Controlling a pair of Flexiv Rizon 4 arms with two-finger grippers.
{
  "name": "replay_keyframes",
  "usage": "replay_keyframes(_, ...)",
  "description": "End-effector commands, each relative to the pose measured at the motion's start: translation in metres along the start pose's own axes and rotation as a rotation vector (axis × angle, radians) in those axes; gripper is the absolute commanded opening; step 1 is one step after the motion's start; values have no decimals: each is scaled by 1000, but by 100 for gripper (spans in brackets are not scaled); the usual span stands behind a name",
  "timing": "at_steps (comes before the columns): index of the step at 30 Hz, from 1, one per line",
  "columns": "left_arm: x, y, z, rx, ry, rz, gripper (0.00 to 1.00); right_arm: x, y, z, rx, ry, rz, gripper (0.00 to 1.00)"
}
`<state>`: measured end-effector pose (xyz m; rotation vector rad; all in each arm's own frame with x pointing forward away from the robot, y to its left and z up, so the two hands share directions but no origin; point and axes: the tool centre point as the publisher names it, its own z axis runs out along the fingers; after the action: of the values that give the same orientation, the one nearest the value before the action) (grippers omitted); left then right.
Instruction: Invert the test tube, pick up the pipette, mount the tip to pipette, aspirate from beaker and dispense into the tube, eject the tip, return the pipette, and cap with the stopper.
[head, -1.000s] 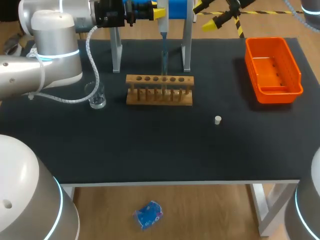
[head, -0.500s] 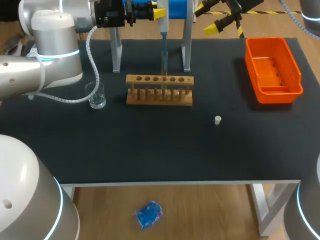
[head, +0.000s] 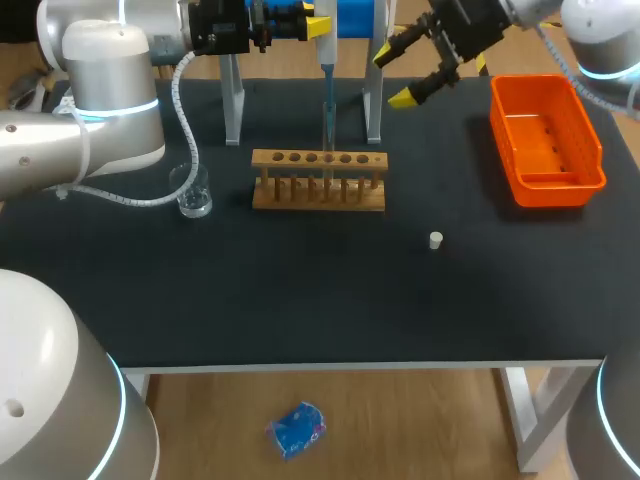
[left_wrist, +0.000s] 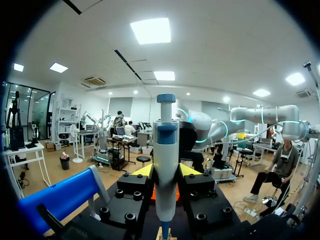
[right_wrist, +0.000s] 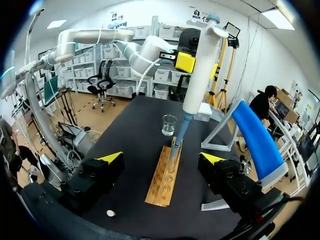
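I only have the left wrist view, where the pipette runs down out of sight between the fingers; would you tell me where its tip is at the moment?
Observer: The pipette reaches down so that its tip sits in the mouth of the upright test tube in the wooden rack.
Operator: Thank you. Where is the right gripper?
Observer: The right gripper hangs open over the table's far side, beyond the rack and towards its right end, touching nothing.
Operator: And the stopper?
Observer: The stopper lies alone on the table, nearer than the rack and off to its right.
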<state>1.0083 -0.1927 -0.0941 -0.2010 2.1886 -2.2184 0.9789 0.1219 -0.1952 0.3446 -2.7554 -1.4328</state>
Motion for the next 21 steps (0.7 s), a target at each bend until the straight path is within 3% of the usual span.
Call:
replay_keyframes(1, -1, 0, 0, -1, 1, 0, 0, 4, -13, 13, -9, -16, 1, 100)
replay_keyframes(3, -1, 0, 0, -1, 1, 0, 0, 3, -19, 19, 33, -27, -5, 100)
replay_keyframes(17, -1, 0, 0, -1, 1, 0, 0, 3, -19, 19, 33, -27, -5, 100)
replay_keyframes(21, -1, 0, 0, -1, 1, 0, 0, 4, -28, 30, 5, -40, -7, 100)
